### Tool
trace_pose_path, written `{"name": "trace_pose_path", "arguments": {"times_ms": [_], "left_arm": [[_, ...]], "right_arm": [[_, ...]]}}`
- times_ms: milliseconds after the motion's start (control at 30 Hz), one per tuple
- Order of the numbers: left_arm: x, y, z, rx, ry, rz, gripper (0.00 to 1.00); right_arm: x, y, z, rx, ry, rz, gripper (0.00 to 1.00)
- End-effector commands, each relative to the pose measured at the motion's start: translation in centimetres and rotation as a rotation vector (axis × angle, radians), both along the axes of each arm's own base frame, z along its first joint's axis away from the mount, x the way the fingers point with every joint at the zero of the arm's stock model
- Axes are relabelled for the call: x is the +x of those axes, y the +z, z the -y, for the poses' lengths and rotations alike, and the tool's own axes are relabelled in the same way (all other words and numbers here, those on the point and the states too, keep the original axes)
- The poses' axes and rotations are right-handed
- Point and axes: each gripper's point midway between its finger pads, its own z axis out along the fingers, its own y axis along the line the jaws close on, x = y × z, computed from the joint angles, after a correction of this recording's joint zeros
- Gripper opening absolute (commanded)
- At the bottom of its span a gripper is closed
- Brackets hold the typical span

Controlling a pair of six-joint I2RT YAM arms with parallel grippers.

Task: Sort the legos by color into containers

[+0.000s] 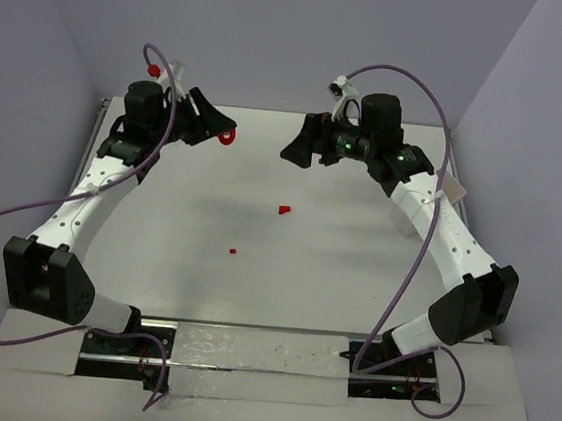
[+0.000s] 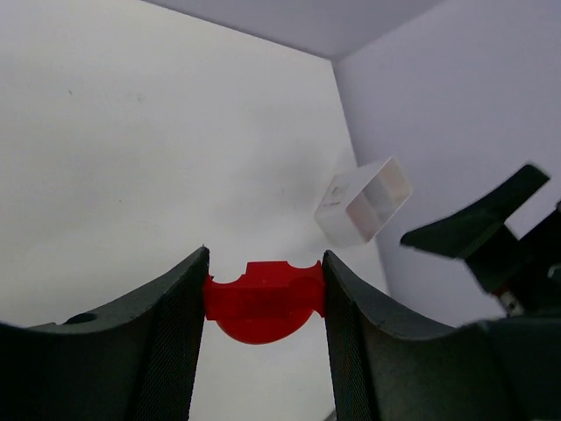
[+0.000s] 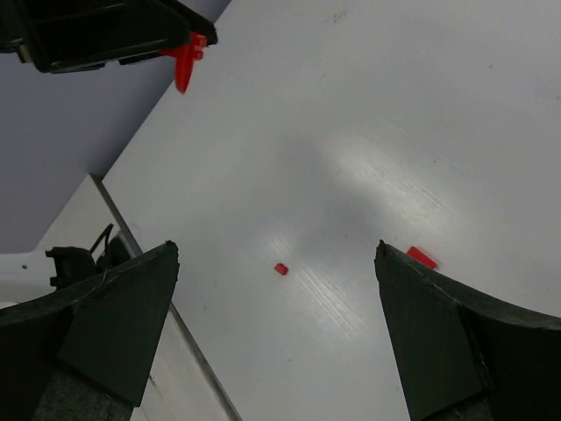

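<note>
- Two loose red legos lie on your surface (image 1: 335, 267), well apart from each other. The larger red lego (image 1: 284, 210) is near the middle, and the smaller red lego (image 1: 232, 251) is closer to the near edge and a little toward the left edge.
- Your left claw (image 2: 264, 279) is clenched on a third piece, the held red lego (image 2: 263, 309). It is flat on top with a rounded underside, pinched between the two dark fingers (image 2: 166, 342).
- In the top view that claw hangs close to the far edge, left of its middle, with the red piece showing at its tip.
- Your right claw (image 3: 277, 252) is released, with its fingers spread wide and nothing between them. It also sits near the far edge, right of the middle, facing the left claw across a gap.
- From the right wrist you see both loose pieces on the surface below. The smaller one appears between the spread fingers, and the larger one just beside one finger's edge.
- One tub (image 2: 364, 202) — white, translucent, thin-walled — shows in the left wrist view by the right edge of the surface, toward the far right corner. It is apart from all three legos.
- You cannot tell from that view whether anything lies inside the tub, and in the top view you cannot make it out for certain.
</note>
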Motion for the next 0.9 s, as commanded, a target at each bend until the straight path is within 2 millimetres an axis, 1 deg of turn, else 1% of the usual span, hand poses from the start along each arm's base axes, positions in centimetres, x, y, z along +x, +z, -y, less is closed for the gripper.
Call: {"name": "trace_pose_path", "arguments": {"times_ms": [0, 67, 100, 133, 200, 233, 300, 467, 667, 733, 867], "left_arm": [[0.9, 1.0, -0.3, -0.219, 0.171, -0.191, 0.0], [1.0, 1.0, -0.3, -0.246, 0.195, -0.222, 0.0], [0.9, 1.0, -0.2, -0.258, 0.196, -0.236, 0.0], [0.9, 1.1, 0.0, -0.278, 0.196, -0.249, 0.0], [0.5, 1.0, 0.4, -0.304, 0.176, -0.275, 0.0], [0.5, 1.1, 0.4, -0.318, 0.178, -0.283, 0.0], [-0.1, 0.7, 1.1, -0.367, 0.149, -0.331, 0.0], [-1.0, 0.1, 1.7, -0.426, 0.119, -0.389, 0.0], [-1.2, 0.1, 2.0, -0.452, 0.107, -0.41, 0.0], [-1.1, 0.2, 2.1, -0.464, 0.101, -0.415, 0.0], [-1.2, 0.5, 2.3, -0.479, 0.088, -0.417, 0.0]], "right_arm": [[0.9, 3.4, -3.2, 0.084, -0.021, 0.057, 0.99], [1.0, 3.9, -4.6, 0.116, -0.034, 0.05, 0.96], [1.1, 4.4, -5.1, 0.125, -0.038, 0.058, 0.93], [1.1, 3.8, -6.1, 0.121, -0.029, 0.041, 0.91], [1.6, 3.6, -7.3, 0.12, -0.024, 0.031, 0.87], [1.6, 3.5, -7.6, 0.119, -0.025, 0.029, 0.87], [1.5, 3.3, -9.3, 0.117, 0.002, 0.022, 0.83], [2.3, 3.3, -10.9, 0.088, -0.011, 0.055, 0.78], [2.7, 3.9, -11.9, 0.084, -0.017, 0.077, 0.73], [2.6, 3.4, -12.4, 0.073, -0.014, 0.07, 0.71], [2.9, 2.4, -12.6, 0.051, -0.041, 0.052, 0.68]]}}
